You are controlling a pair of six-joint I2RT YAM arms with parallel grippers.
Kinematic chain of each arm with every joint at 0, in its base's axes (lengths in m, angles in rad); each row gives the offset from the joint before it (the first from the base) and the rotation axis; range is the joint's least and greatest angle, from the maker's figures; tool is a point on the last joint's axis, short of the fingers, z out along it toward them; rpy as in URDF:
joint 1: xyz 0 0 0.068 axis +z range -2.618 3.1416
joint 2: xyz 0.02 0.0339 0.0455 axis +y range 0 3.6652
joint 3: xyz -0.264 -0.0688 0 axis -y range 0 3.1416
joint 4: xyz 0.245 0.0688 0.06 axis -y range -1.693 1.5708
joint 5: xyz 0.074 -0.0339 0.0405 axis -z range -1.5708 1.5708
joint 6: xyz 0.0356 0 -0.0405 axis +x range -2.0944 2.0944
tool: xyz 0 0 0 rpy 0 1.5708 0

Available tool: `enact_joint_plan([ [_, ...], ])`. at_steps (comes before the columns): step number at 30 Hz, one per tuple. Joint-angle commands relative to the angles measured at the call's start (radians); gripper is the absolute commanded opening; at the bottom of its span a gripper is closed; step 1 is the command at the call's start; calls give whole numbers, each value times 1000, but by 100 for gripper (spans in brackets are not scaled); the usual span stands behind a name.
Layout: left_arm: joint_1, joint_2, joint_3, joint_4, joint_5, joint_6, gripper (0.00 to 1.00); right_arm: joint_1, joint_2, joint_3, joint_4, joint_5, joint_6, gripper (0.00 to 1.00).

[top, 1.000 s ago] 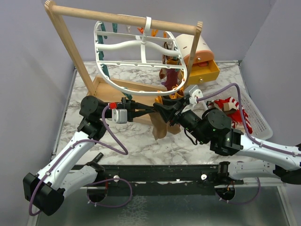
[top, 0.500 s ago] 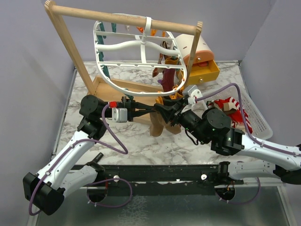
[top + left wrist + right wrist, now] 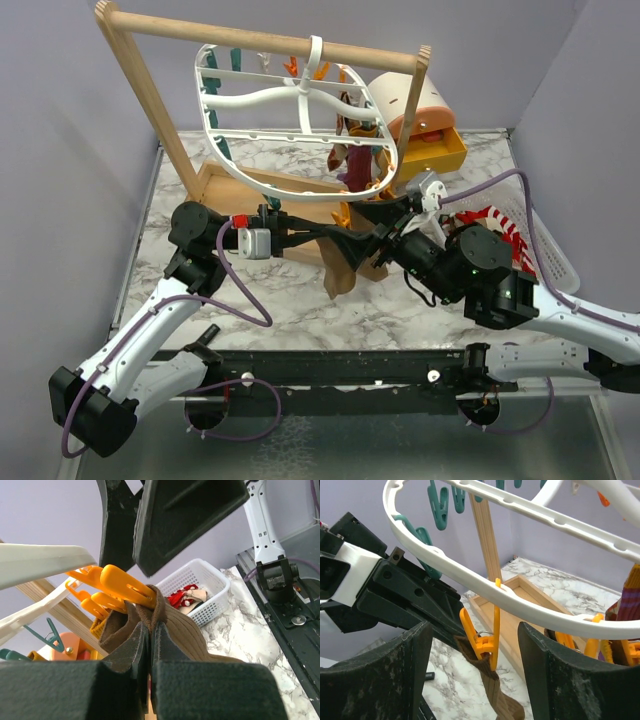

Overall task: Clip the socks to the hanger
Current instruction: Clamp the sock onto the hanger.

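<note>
The tan-brown ribbed knit sock (image 3: 175,630) hangs under the front rim of the white plastic oval hanger (image 3: 470,577). Its folded cuff sits in the mouth of a smooth orange plastic clip (image 3: 482,642). The left gripper (image 3: 149,640) is closed tight on the sock just below the cuff. The right gripper (image 3: 474,635) stands wide open around the clip and holds nothing. Behind is the wooden bar rack (image 3: 260,40). At the right, a white slatted basket (image 3: 215,602) with a red-and-white sock (image 3: 180,597) stands on the marble table (image 3: 300,300).
</note>
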Motion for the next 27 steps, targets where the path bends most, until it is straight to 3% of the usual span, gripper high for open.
enact_joint_plan([
  [1, 5, -14, -18, 0, -29, 14, 5, 5, -22, 61, -95, -27, 42, 77],
  [6, 5, -31, -29, -12, -46, 11, 43, 5, -28, 124, -190, -58, 70, 84],
  [12, 5, -79, -46, -62, -86, 20, 77, 5, -30, 204, -322, -106, 101, 87],
  [14, 5, -106, -56, -108, -103, 44, 97, 5, -34, 226, -358, -112, 105, 87],
  [21, 5, -271, -104, -437, -240, 192, 99, 5, -49, 284, -401, -73, 84, 87],
  [27, 5, -450, -207, -550, -489, 144, 99, 5, 89, 429, -393, -80, 19, 87],
])
